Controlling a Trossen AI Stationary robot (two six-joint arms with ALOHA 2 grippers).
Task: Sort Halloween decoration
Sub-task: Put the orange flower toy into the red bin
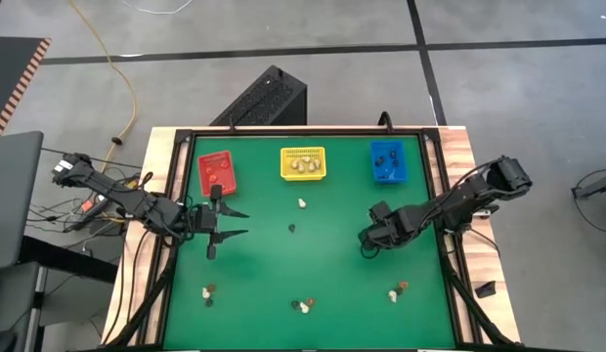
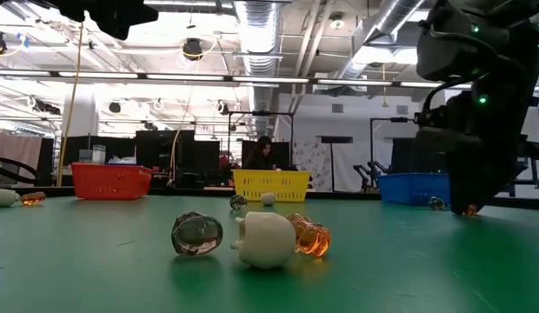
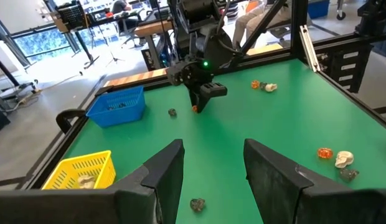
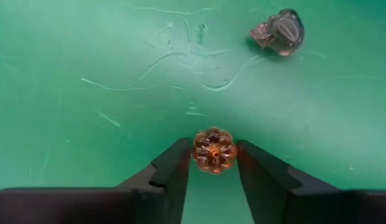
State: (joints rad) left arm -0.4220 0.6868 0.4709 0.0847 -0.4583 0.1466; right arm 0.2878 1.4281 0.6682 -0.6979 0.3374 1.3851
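The trinkets lie scattered on the green mat: a cream one (image 1: 302,203), a dark one (image 1: 292,229), and small groups near the near edge (image 1: 208,291) (image 1: 303,306) (image 1: 396,291). My right gripper (image 4: 213,163) is right of the mat's middle (image 1: 365,242), closing on an orange pumpkin bead (image 4: 213,150). A dark see-through skull (image 4: 280,31) lies just beyond it. My left gripper (image 1: 242,223) hovers open near the red bin (image 1: 216,171), with a dark trinket (image 3: 197,204) ahead of its fingers. My right gripper has the orange pumpkin bead (image 4: 205,151) between its two fingertips, one on each side, coming from above and pointing down at the mat. The bead sits at the fingers' free ends (image 3: 195,108). I cannot tell whether it rests on the mat or hangs just above.
Red, yellow (image 1: 303,163) and blue (image 1: 388,161) bins stand in a row along the far edge; the yellow one holds cream pieces. A black frame rims the mat (image 1: 283,264). A person sits in the room behind the table (image 2: 262,152).
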